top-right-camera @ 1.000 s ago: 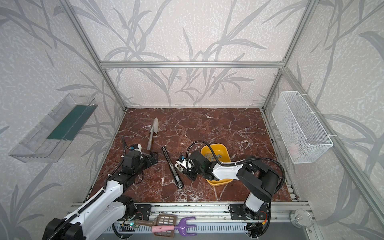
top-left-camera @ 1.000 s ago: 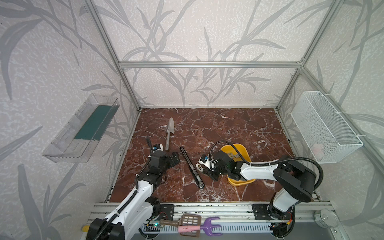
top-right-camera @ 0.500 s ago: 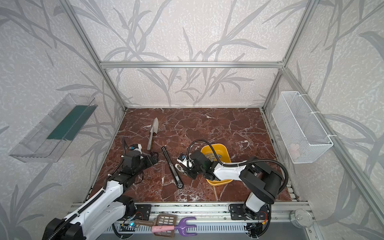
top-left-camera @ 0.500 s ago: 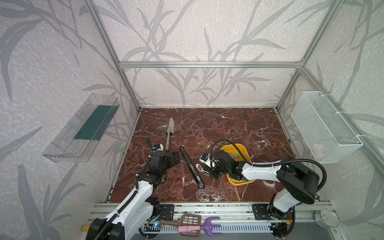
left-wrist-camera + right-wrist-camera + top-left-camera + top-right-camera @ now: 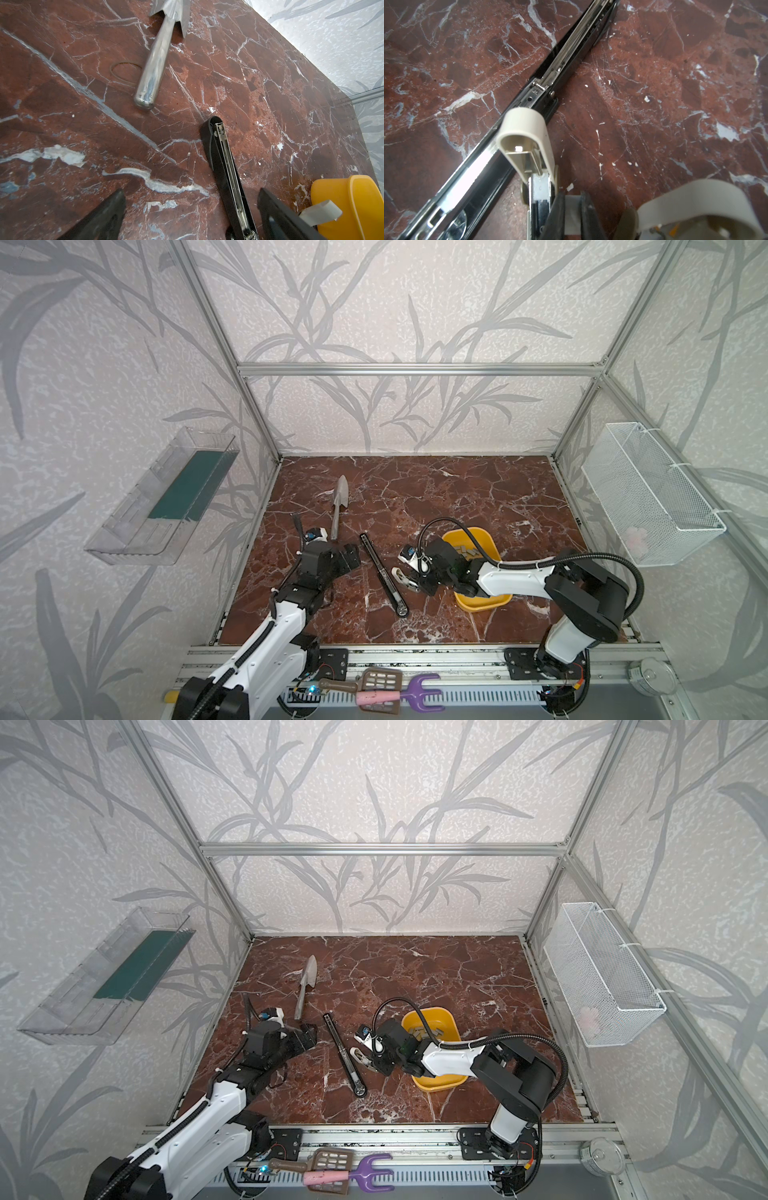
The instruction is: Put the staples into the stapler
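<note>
Right wrist view showed my right pincer (image 5: 572,195) pinching staples (image 5: 572,214) just beside the stapler (image 5: 548,83), lying slantwise ahead; left pincer (image 5: 192,192) spread.

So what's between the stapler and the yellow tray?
The right gripper, shut on a cream-white block, fills the gap between stapler and yellow tray; both top views show it.

We see pale leaf-patterned walls (image 5: 374,302), an aluminium frame (image 5: 415,369) and a red-brown marble floor (image 5: 457,489) under the left pincer (image 5: 348,559). A clear wall shelf (image 5: 124,547) hangs well to its left. Well right of the right pincer (image 5: 401,577) is a white wire basket (image 5: 648,506), perhaps holding something pink.
</note>
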